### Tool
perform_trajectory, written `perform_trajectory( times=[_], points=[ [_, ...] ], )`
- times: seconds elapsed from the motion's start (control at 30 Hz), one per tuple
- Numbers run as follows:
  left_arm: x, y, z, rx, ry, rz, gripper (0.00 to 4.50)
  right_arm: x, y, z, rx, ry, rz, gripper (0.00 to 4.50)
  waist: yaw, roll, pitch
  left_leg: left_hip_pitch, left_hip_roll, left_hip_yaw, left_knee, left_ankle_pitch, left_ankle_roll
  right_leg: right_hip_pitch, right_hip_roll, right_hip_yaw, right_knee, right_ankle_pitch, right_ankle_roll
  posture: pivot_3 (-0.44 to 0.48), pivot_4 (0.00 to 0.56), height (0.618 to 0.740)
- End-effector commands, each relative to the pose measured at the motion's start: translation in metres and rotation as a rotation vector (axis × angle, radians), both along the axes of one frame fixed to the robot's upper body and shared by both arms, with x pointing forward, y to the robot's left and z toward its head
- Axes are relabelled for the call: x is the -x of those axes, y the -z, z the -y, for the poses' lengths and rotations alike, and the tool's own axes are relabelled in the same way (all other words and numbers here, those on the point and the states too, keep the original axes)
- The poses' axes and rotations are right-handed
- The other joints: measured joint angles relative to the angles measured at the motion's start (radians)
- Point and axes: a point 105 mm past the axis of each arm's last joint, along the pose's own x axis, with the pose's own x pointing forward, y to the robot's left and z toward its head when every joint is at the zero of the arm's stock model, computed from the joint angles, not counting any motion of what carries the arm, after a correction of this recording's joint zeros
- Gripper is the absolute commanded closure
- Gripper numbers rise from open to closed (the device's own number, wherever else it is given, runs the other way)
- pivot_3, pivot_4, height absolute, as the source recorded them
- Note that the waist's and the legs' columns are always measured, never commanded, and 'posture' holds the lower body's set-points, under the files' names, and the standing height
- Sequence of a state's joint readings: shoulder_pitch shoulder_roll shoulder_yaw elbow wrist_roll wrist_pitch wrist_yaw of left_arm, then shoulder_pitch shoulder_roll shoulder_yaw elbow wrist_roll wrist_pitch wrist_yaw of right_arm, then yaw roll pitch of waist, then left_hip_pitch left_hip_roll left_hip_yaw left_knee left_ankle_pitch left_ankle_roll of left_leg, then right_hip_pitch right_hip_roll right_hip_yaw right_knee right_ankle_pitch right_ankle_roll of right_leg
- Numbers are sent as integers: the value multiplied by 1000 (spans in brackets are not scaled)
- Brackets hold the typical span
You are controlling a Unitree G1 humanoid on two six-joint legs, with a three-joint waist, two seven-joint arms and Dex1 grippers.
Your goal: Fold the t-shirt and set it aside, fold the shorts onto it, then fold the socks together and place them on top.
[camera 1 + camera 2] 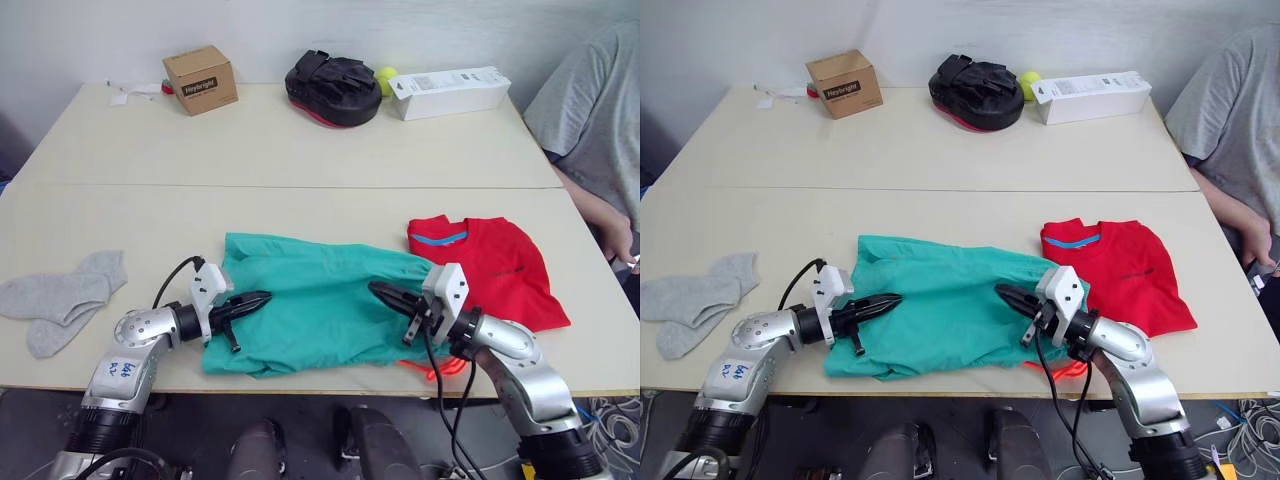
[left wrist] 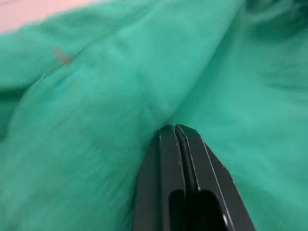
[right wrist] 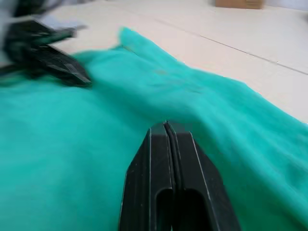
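Note:
The teal-green shorts lie spread flat near the table's front edge, and their orange drawstring pokes out at the front right. My left gripper moves shut at the shorts' left part, pointing right. My right gripper is shut over the right part, pointing left. No cloth shows between the fingers in the left wrist view or the right wrist view. The red t-shirt lies folded just right of the shorts. The grey socks lie loose at the far left.
Along the table's back edge stand a cardboard box, a black padded bag, a yellow ball and a long white box. A person in a grey shirt sits at the right side.

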State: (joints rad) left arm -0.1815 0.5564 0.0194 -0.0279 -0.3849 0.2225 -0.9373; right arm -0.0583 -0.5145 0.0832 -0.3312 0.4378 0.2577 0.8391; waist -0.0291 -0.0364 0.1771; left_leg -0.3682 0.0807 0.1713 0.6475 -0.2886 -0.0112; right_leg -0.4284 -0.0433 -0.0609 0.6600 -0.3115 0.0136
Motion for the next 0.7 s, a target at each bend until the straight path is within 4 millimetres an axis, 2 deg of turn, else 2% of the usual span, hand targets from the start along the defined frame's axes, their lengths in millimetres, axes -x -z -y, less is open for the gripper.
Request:
perform_trajectory(
  times=[0.03, 0.17, 0.3, 0.37, 0.47, 0.6, 0.7],
  points=[
    [-2, -32, 22, 58, 124, 73, 4451, 18, -12, -16, 34, -132, 30, 4500, 1, 0, 0, 0, 0, 0, 0, 0, 0, 0, 0, 0, 0, 0, 0, 0, 150, 740],
    [-19, -44, 48, 27, 178, 125, 4451, 2, -3, -14, 165, -56, 119, 4500, 2, 0, 0, 0, -1, 0, 1, 0, 0, 0, 0, -1, 0, 0, 0, 0, 150, 740],
    [-53, -37, 60, -35, 71, 159, 4451, -3, 15, -9, 282, -29, 186, 4500, 0, -1, 0, -1, -1, 0, 0, 2, -4, 0, 1, -1, -2, 0, 1, 0, 150, 740],
    [-67, -23, 53, -97, 3, 142, 4451, -2, 19, 0, 276, 10, 173, 4500, 1, -1, 0, -1, -1, 1, 0, 2, -5, 0, 1, 0, -2, 0, 1, 0, 150, 740],
    [-74, -10, 42, -131, -59, 111, 4451, 0, 23, 18, 279, 76, 156, 4500, 0, -1, 0, -1, 0, 1, 0, 2, -6, -1, 2, 0, -2, -1, 1, 0, 150, 740],
    [-72, 8, 25, -182, -115, 66, 4451, 8, 20, 49, 271, 152, 138, 4500, 2, -2, 0, -1, 0, 2, 1, 1, -6, -1, 1, 0, -2, -1, 1, 0, 150, 740],
    [-65, 19, 13, -195, -139, 46, 4451, 20, 10, 70, 204, 198, 124, 4500, 3, -1, 0, 0, 0, 1, 1, 1, -5, 1, 1, 0, -2, -1, 2, 0, 150, 740]
  ],
)
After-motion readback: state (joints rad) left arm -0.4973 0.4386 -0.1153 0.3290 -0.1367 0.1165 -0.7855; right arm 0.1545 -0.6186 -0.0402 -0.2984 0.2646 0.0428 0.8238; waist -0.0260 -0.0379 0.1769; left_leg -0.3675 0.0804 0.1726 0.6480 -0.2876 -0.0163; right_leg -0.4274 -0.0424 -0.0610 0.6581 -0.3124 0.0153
